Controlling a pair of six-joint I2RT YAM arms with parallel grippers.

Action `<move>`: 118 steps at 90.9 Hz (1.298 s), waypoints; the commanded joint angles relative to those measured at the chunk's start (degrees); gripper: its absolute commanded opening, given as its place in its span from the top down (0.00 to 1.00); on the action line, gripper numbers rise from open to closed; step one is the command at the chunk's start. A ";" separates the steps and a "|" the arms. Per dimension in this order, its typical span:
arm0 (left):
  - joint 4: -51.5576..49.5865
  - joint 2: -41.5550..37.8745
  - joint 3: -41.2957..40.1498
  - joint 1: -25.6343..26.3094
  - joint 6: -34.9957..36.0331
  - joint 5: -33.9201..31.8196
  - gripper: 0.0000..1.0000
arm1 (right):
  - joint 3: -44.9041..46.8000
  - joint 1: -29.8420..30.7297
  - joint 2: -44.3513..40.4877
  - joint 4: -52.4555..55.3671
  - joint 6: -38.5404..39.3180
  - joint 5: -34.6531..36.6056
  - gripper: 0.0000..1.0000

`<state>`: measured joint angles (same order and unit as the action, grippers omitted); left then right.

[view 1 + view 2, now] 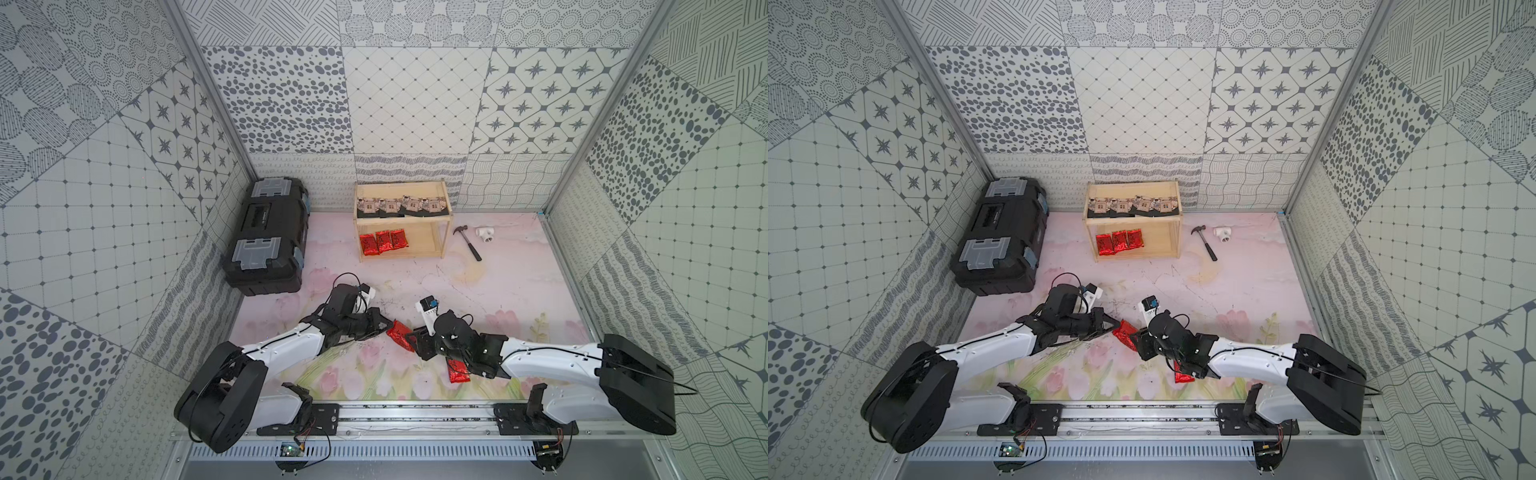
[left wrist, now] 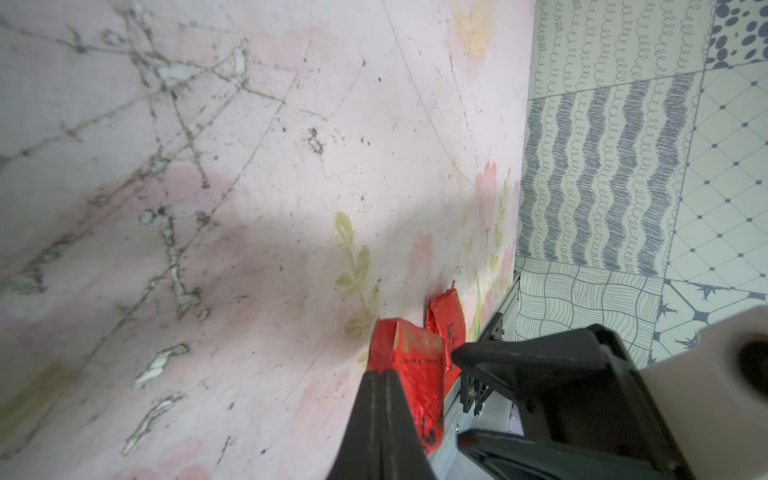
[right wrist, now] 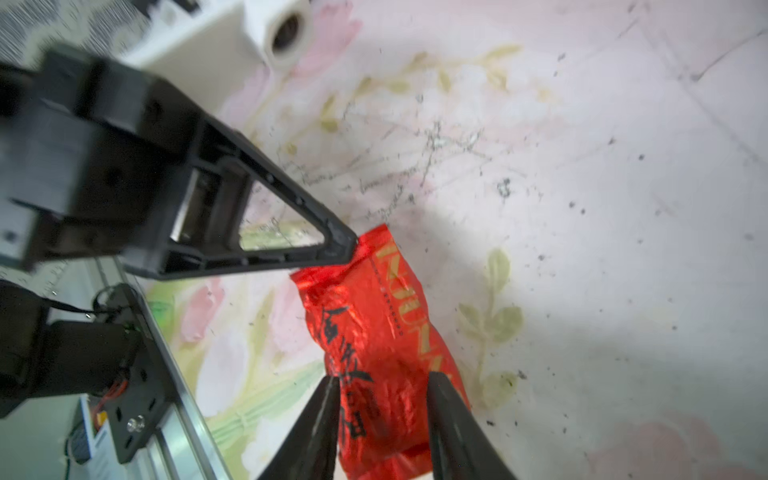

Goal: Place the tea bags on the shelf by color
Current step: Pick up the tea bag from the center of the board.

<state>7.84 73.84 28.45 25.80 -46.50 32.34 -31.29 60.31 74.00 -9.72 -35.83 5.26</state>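
My left gripper [image 1: 389, 326] [image 2: 381, 372] is shut on the top edge of a red foil tea bag [image 1: 400, 334] [image 2: 419, 374] held between both arms, above the middle of the table. My right gripper [image 1: 414, 337] [image 3: 380, 380] is open, its fingers apart on either side of that tea bag's [image 3: 374, 316] other end. A second red tea bag [image 1: 457, 371] [image 1: 1182, 376] lies on the table, partly under the right wrist. On the shelf [image 1: 426, 246] at the back, several black tea bags [image 1: 401, 206] line the upper tier. Three red ones [image 1: 383, 242] sit on the lower tier.
A large black toolbox [image 1: 266, 237] stands at the back left against the wall. To the right of the shelf lie a hammer [image 1: 467, 241] and a white pipe fitting [image 1: 485, 233]. Patterned walls close in the floral table on three sides.
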 commanded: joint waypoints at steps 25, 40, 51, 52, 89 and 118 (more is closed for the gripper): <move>-3.88 -8.58 5.56 -2.96 -0.67 -1.02 1.00 | 9.50 -12.01 -7.77 -17.21 -29.55 -13.40 0.54; 1.71 -8.85 4.54 -4.75 -3.54 0.76 1.00 | 11.12 -13.94 -8.18 -23.84 -33.34 -18.83 0.48; 4.98 -8.42 3.82 -5.38 -5.37 1.95 1.00 | 11.64 -14.89 -8.34 -26.90 -34.42 -20.17 0.47; 5.25 -8.39 3.77 -5.44 -5.54 2.03 1.00 | 11.66 -14.88 -8.30 -27.10 -34.45 -20.27 0.47; 9.35 -10.00 2.33 -6.37 -9.14 3.39 1.00 | 11.57 -16.00 1.16 -40.33 -38.32 -24.78 0.55; 10.39 -10.62 1.91 -6.89 -10.05 4.21 1.00 | 11.38 -16.06 3.45 -43.61 -39.41 -25.82 0.70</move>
<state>14.04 63.77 30.57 19.22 -55.40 34.46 -20.08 44.53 76.55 -48.71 -74.85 -19.57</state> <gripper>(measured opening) 0.065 0.310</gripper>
